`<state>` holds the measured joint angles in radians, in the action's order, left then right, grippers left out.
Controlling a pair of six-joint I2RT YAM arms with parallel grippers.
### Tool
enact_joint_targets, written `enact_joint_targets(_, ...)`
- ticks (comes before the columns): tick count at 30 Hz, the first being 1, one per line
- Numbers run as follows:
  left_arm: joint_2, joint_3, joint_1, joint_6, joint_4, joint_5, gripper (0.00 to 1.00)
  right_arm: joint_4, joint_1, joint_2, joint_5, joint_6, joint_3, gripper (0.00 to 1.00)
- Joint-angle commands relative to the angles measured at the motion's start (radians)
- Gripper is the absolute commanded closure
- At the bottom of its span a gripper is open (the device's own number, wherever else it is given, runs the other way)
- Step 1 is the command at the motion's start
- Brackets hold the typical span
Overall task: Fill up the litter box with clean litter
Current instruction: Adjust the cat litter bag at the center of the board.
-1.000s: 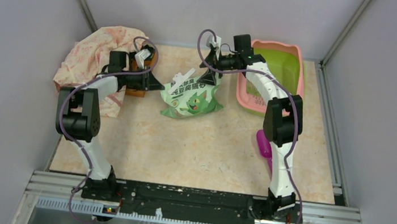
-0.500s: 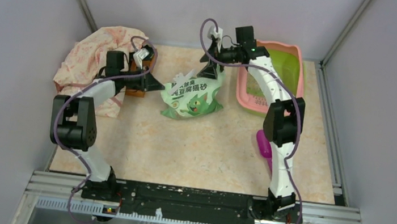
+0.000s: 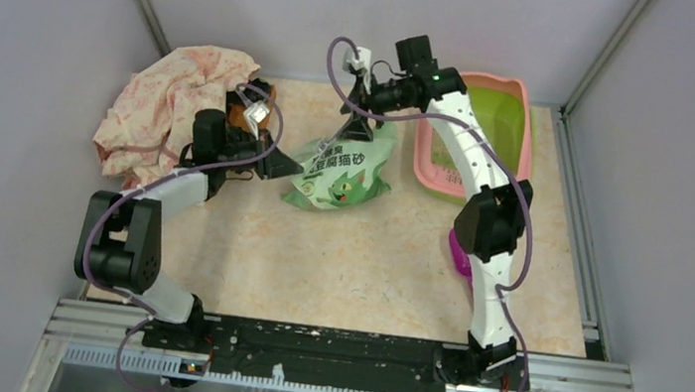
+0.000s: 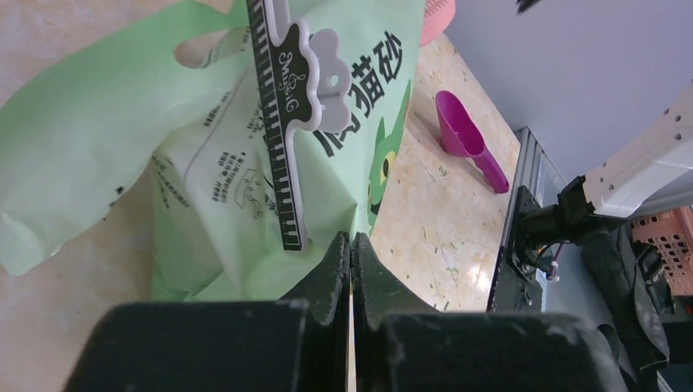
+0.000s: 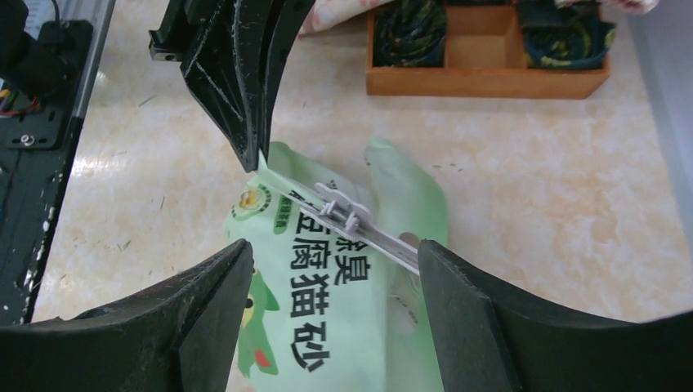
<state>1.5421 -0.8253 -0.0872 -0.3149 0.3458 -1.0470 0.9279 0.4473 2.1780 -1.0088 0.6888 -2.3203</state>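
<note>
Barely begun: the left gripper [image 4: 352, 245] pinches a corner of the bag [image 3: 340, 180], the right gripper [image 5: 331, 245] hangs open over the clip [image 5: 351, 220], and the litter box [image 3: 483, 78], far right, looks unfilled.

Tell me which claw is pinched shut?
The left gripper: its fingers pinch the green litter bag, while the right gripper gapes wide over the clip.

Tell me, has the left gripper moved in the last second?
Yes. The left gripper moved right, away from the pink cloth, up to the green bag.
</note>
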Motion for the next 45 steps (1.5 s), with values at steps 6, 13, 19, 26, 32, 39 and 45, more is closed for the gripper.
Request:
enact_joint_targets(6,-0.009,0.025,-0.05,-0.002,0.088,0.119,0.9,0.022,0.03,-0.105,0.062,0.067,0.092,0.27)
enact_joint_targets(13,0.012,-0.018,-0.051,0.076,-0.012,0.239,0.7,-0.004,0.029,-0.118,0.071,0.061,0.132,0.27)
enact_joint_targets(19,0.039,-0.048,-0.051,0.115,-0.054,0.268,0.71,-0.002,0.019,-0.121,0.079,0.07,0.147,0.28)
enact_joint_targets(26,0.059,-0.057,-0.051,0.096,-0.031,0.234,1.0,-0.024,0.001,-0.127,0.063,0.053,0.158,0.28)
enact_joint_targets(32,-0.104,0.086,-0.059,-0.043,0.149,0.209,1.0,0.023,-0.021,-0.121,0.049,0.05,0.11,0.24)
enact_joint_targets(39,-0.341,0.259,-0.075,-0.122,0.232,0.217,1.0,-0.051,-0.015,-0.226,0.035,0.008,0.235,0.24)
enact_joint_targets(45,-0.417,0.341,-0.08,-0.147,0.303,0.239,1.0,-0.204,0.074,-0.407,0.136,-0.053,0.465,0.21)
